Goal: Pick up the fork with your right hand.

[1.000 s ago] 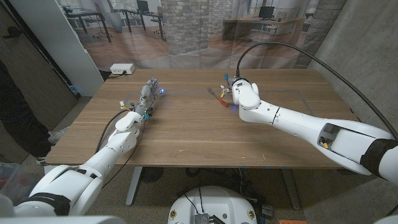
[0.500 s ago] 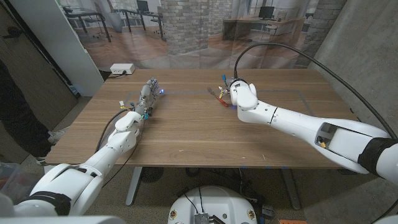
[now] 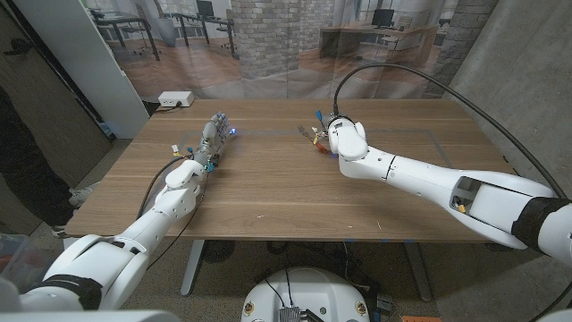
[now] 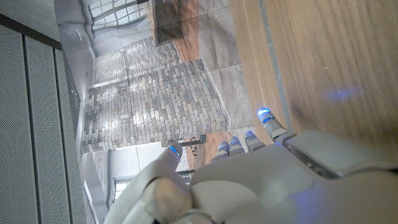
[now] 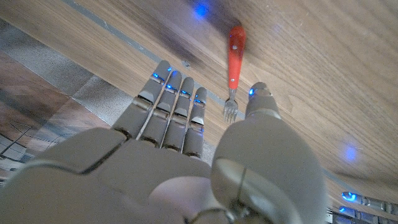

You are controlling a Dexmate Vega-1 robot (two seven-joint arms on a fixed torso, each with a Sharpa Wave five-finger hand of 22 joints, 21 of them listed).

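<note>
Right hand (image 3: 323,132) has shifted left over the fork (image 5: 234,67)

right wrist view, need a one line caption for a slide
Right hand open over the table, the red-handled fork lying between its fingers and thumb, not yet gripped.

Head camera looks down over table (image 3: 295,192); wrist cameras close, seemingly inverted.

Right robot hand (image 5: 186,162) reaches forward, fingers straight and empty; left robot hand (image 3: 213,134) extends open.
</note>
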